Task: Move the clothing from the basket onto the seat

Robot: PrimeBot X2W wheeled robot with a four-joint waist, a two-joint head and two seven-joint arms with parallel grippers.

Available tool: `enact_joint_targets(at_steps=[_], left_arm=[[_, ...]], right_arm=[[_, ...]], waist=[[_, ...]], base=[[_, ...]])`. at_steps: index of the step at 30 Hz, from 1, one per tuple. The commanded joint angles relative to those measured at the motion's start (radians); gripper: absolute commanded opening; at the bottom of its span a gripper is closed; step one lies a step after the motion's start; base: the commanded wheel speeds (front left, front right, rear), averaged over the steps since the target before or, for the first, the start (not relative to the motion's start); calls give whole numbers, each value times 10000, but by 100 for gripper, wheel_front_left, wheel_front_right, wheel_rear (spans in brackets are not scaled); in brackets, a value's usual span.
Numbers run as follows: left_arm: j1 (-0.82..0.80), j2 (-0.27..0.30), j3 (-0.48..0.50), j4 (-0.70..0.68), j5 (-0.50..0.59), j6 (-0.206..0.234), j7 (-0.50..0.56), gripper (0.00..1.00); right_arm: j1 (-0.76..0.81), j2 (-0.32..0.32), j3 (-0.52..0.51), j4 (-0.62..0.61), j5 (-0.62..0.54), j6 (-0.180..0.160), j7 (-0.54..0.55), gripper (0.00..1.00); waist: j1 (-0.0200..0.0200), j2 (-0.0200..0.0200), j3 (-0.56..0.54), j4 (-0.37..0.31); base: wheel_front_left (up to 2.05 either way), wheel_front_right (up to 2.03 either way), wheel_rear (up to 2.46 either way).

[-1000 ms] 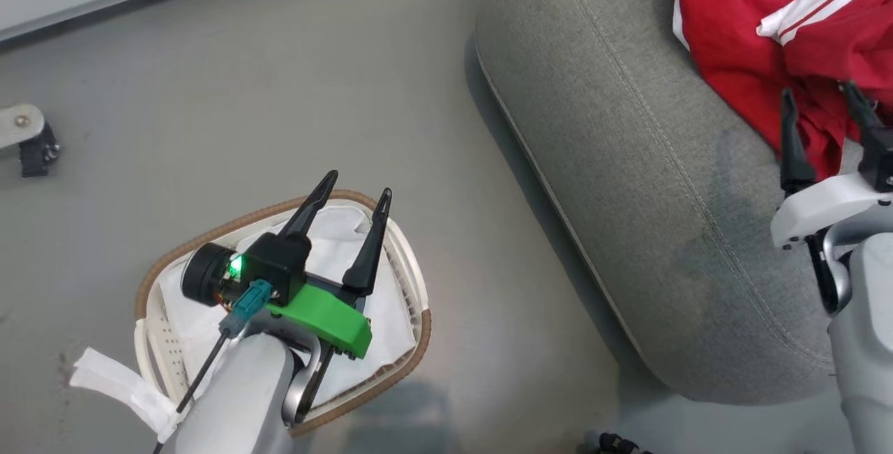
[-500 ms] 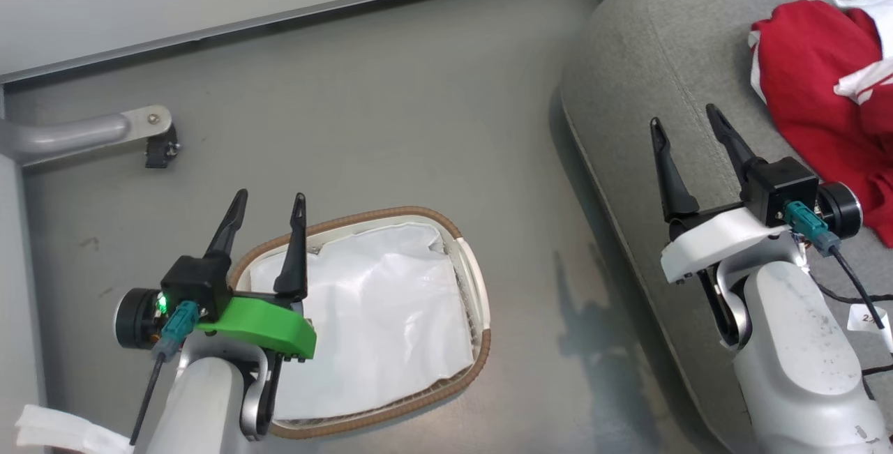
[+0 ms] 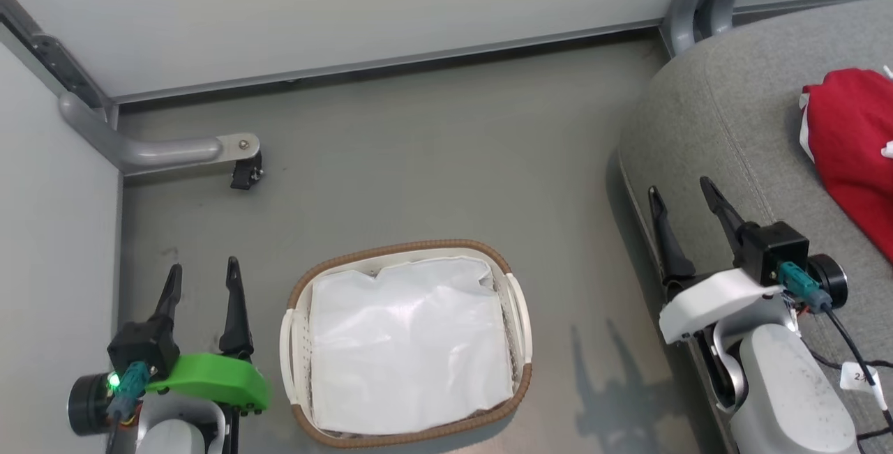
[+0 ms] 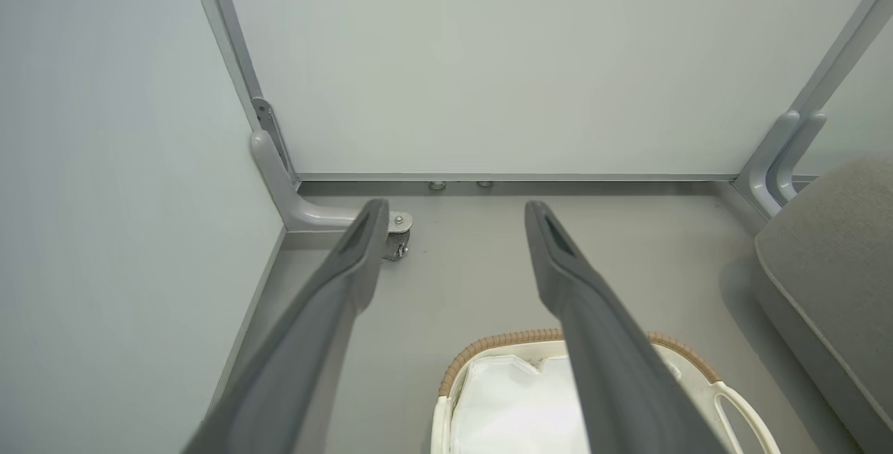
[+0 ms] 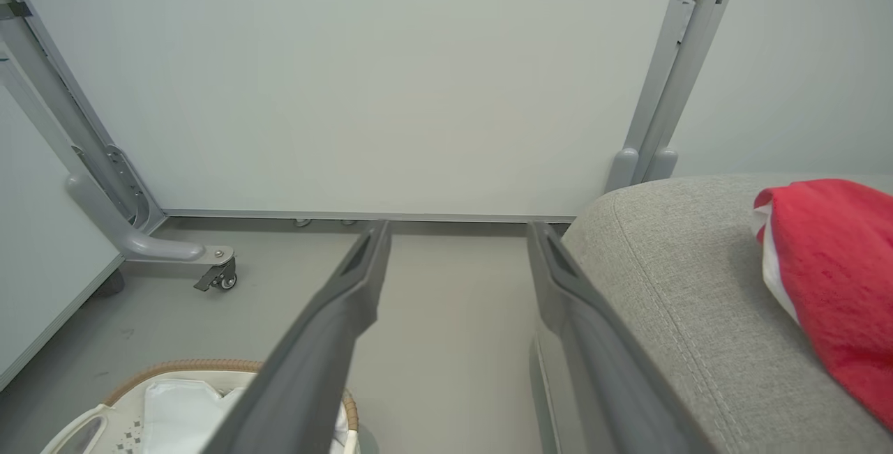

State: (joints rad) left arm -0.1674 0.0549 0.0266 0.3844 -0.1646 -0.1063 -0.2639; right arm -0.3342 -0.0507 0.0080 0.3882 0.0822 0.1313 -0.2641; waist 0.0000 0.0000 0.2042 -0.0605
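The white basket [image 3: 515, 314] with a brown woven rim stands on the floor, holding only a white liner sheet [image 3: 408, 342]. Red clothing [image 3: 851, 154] lies on the grey seat [image 3: 739, 112] at the right edge. My left gripper [image 3: 202, 274] is open and empty, left of the basket. My right gripper [image 3: 680, 192] is open and empty over the seat's left edge, apart from the clothing. The left wrist view shows the basket [image 4: 698, 370] below my open left gripper [image 4: 453, 210]. In the right wrist view the clothing [image 5: 830, 259] rests on the seat [image 5: 684, 280] beside my open right gripper [image 5: 457, 231].
Pale partition walls close off the far side and the left. A grey metal foot with a caster [image 3: 244, 164] juts from the left corner, and a grey post [image 3: 694, 1] stands behind the seat. Grey floor [image 3: 418, 161] stretches between basket and wall.
The camera has risen and swung, so the whole scene shifted. Both arms drew back: the left gripper left the basket, the right gripper came off the red clothing. Both stay open.
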Motion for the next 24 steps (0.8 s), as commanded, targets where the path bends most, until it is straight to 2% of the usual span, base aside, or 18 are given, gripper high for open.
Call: enact_joint_targets(at_steps=[1,11,12,16,24], left_arm=[[240,-3,98,8,100,-58,-8,100],[997,-32,151,333,-721,-206,-8,100],[857,-38,106,372,-738,-178,0,0],[910,-90,109,648,-873,-177,71,0],[845,-83,226,454,-2349,-184,506,0]], right_arm=[[290,-21,-25,32,80,-11,-5,100],[1137,-17,80,159,382,-11,-5,100],[1054,15,70,138,349,0,0,0],[1201,80,27,421,487,2,72,0],[1284,69,-148,247,2099,1,517,0]], waist=[[0,0,-417,243],[0,0,-984,372],[0,0,-926,320],[0,0,-945,329],[0,0,-1013,346]], base=[[0,0,0],[0,0,0],[0,0,0],[0,0,0],[0,0,0]])
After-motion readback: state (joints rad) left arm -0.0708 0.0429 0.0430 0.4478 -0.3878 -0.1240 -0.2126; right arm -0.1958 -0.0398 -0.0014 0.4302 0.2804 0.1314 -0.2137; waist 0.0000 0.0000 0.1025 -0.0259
